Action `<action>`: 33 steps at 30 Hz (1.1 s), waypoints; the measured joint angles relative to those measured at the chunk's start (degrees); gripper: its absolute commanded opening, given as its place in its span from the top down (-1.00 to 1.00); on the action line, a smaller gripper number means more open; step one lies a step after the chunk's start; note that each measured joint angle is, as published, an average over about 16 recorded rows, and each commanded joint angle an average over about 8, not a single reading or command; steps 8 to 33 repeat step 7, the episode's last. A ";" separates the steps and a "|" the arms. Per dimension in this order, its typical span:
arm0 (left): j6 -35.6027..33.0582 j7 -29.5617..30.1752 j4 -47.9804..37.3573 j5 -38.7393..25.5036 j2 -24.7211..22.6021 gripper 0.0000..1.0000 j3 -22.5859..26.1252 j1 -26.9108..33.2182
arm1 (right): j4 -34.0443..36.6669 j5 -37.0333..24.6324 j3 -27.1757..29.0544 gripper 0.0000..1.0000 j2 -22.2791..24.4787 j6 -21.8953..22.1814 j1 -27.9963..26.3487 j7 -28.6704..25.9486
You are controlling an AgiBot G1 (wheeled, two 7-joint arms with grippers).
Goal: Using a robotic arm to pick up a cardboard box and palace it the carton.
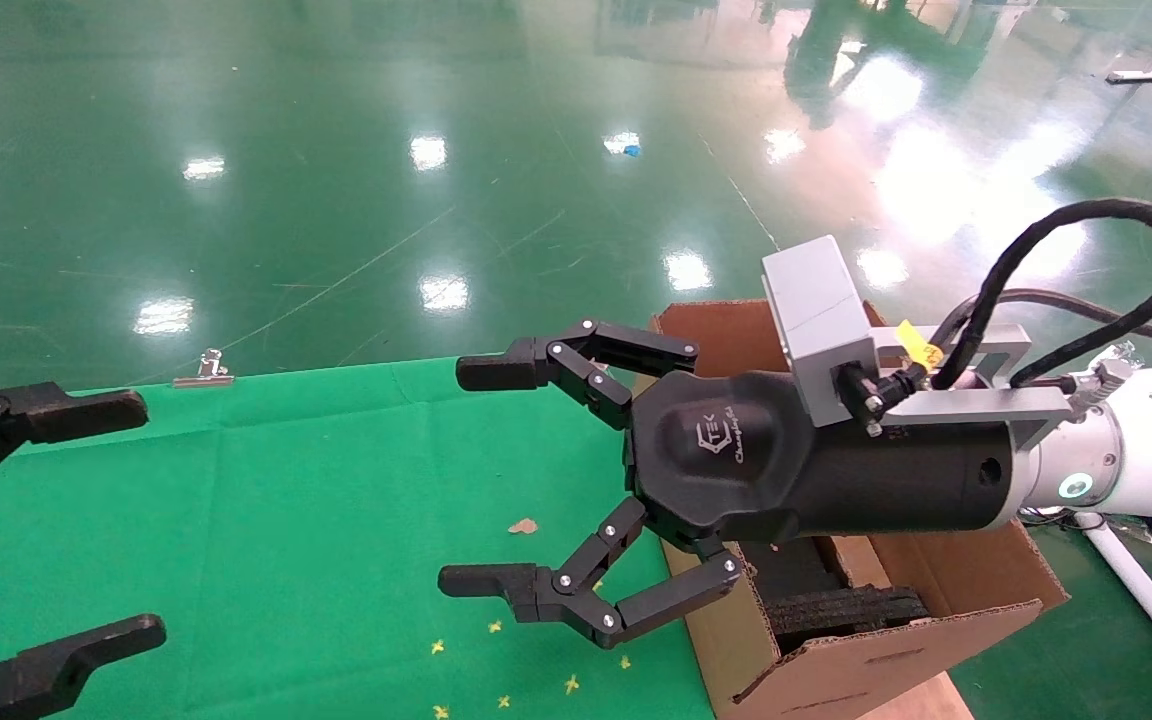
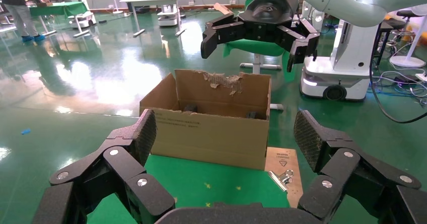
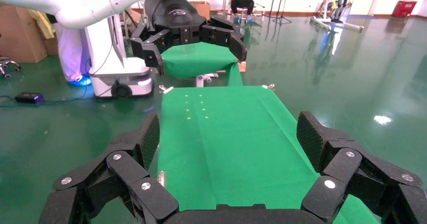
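The robotic arm (image 1: 1141, 440) reaches in from the right in the head view. Its right gripper (image 1: 471, 476) is open and empty, held above the green cloth just left of the carton (image 1: 896, 660). The carton is large, brown and corrugated, with upright flaps, a torn edge (image 2: 224, 79) and black foam inserts (image 1: 836, 605) inside. It stands at the table's right end and also shows in the left wrist view (image 2: 211, 133). My left gripper (image 1: 136, 520) is open and empty at the left edge. The small cardboard box is not in view.
The green cloth table (image 1: 286, 500) bears a small cardboard scrap (image 1: 523, 526) and yellow marks. A binder clip (image 1: 206, 370) sits on its far edge, another (image 2: 282, 177) on a wooden board (image 2: 284, 158) beside the carton. Shiny green floor lies all round.
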State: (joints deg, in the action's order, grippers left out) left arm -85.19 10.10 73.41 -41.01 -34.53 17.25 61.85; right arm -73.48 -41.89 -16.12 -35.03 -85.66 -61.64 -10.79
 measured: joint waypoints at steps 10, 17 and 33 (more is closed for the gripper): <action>0.00 0.00 0.00 0.00 0.00 -1.00 0.00 0.00 | 0.00 0.00 0.00 -1.00 0.00 0.00 0.00 0.00; 0.00 0.00 0.00 0.00 0.00 -1.00 0.00 0.00 | 0.00 0.00 0.00 -1.00 0.00 0.00 0.00 0.00; 0.00 0.00 0.00 0.00 0.00 -1.00 0.00 0.00 | 0.00 0.00 0.00 -1.00 0.00 0.00 0.00 0.00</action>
